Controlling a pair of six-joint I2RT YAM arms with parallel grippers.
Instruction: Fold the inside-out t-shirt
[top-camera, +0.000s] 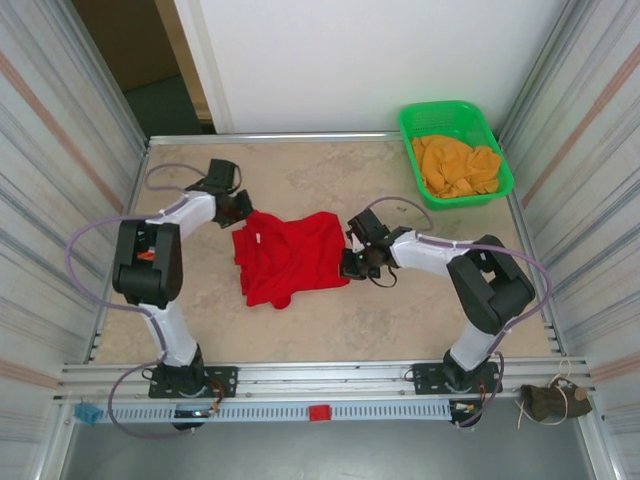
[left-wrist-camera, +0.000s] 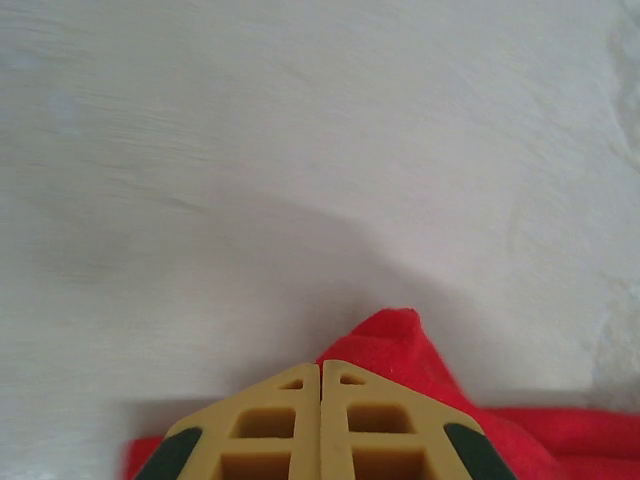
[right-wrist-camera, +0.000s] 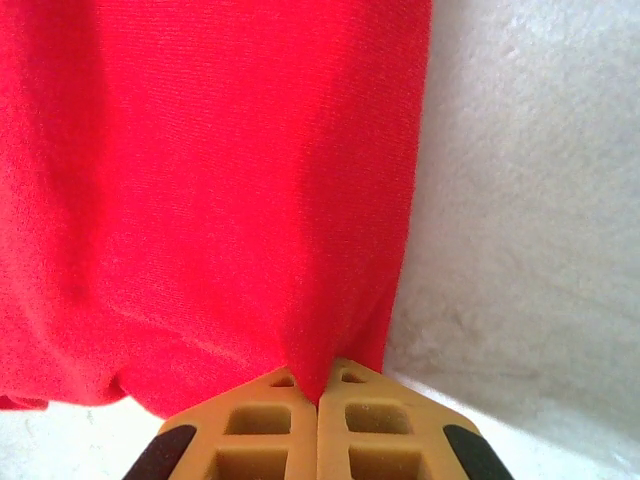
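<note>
Left gripper: fingers pressed together, nipping a small peak of red fabric at the tips; the left wrist view shows the cloth bunched up right at the fingertips.
Right gripper: fingers together, clamped on a fold of the same fabric at its edge; in the right wrist view the cloth runs straight out of the tips.
t-shirt: bright red, lying crumpled and roughly flat mid-table between the two arms. Left gripper is at its far-left corner, right gripper at its right edge.
t-shirt, wrist views: a low red ridge beside the left fingers; a broad, smooth red sheet ahead of the right fingers.
table: pale stone-look surface, bare around the shirt.
basket: green, far-right corner, well apart from the shirt.
orange-yellow cloth: heaped inside the basket.
</note>
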